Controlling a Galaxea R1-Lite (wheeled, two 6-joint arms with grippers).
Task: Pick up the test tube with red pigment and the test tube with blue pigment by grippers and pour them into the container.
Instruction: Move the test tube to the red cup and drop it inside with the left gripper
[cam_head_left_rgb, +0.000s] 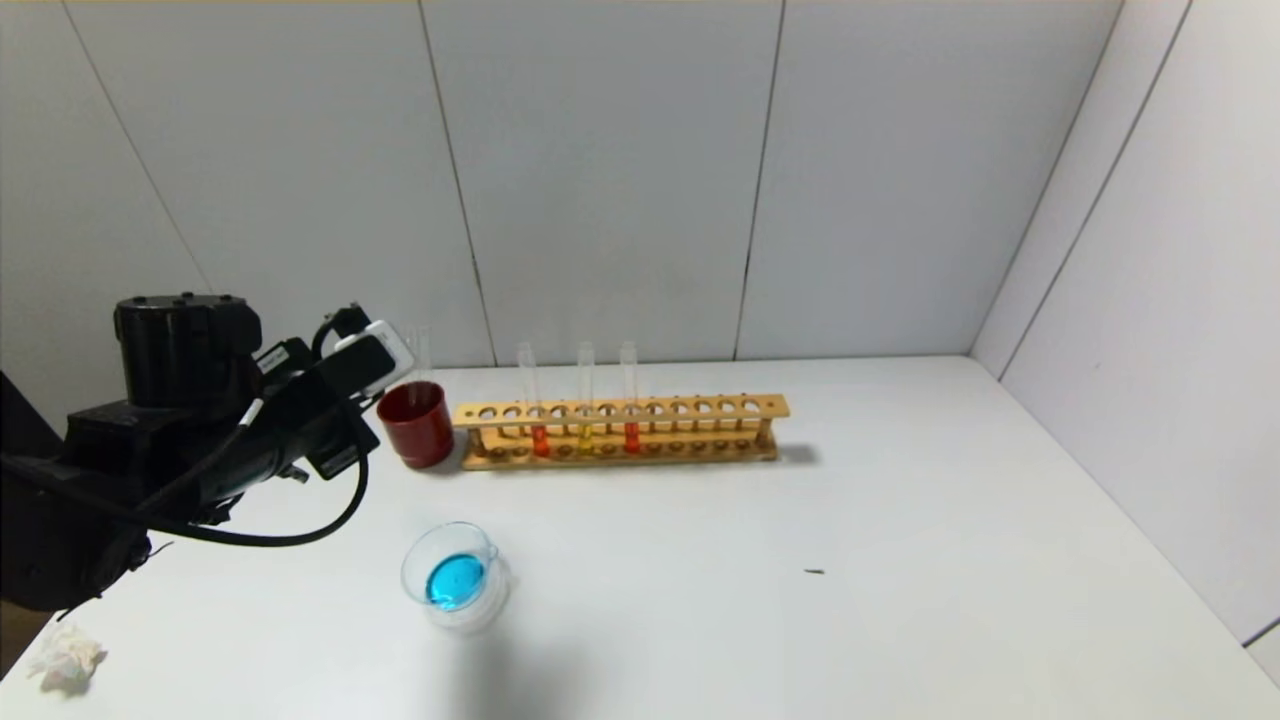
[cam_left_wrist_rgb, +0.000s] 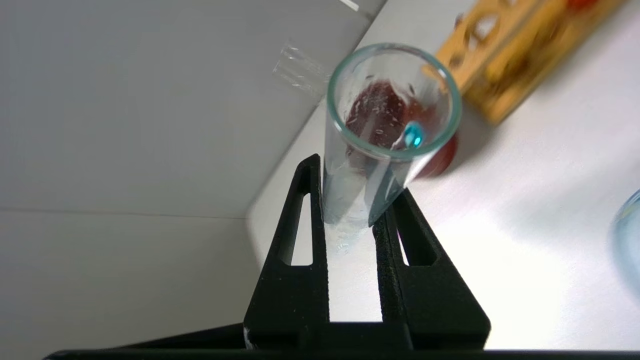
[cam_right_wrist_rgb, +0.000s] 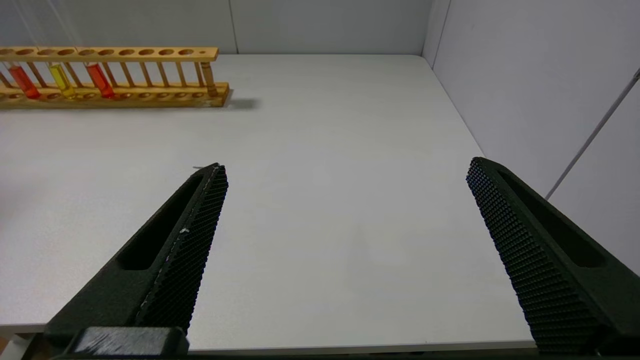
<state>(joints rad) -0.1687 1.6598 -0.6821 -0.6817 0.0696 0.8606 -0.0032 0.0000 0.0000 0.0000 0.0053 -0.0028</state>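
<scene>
The left gripper (cam_left_wrist_rgb: 350, 220) has its two black fingers clamped on the lower part of the test tube with blue pigment (cam_left_wrist_rgb: 385, 125), and that tube looks all but spent: only a teal drop clings near its open rim. In the head view the gripper hides that tube; the one close to upright, in the dark red cup (cam_head_left_rgb: 416, 424) at the left end of the wooden rack (cam_head_left_rgb: 620, 430), is another. The held tube's long axis is tilted, and that cup sits off beyond the glass.

The container (cam_head_left_rgb: 452, 575), a small clear beaker, sits nearer the robot than the cup and holds a pool of blue liquid; the blue pour looks done. Three tubes stand in the rack: two orange-red with a yellow one between. Of that pair, the test tube with red pigment (cam_head_left_rgb: 631, 395) is the one nearer the right side.

The right gripper (cam_right_wrist_rgb: 345, 200) hangs with fingers wide apart, holding nothing, over bare table (cam_right_wrist_rgb: 320, 200), the rack well off to its left. It's probably the better-placed arm for the red tube.
</scene>
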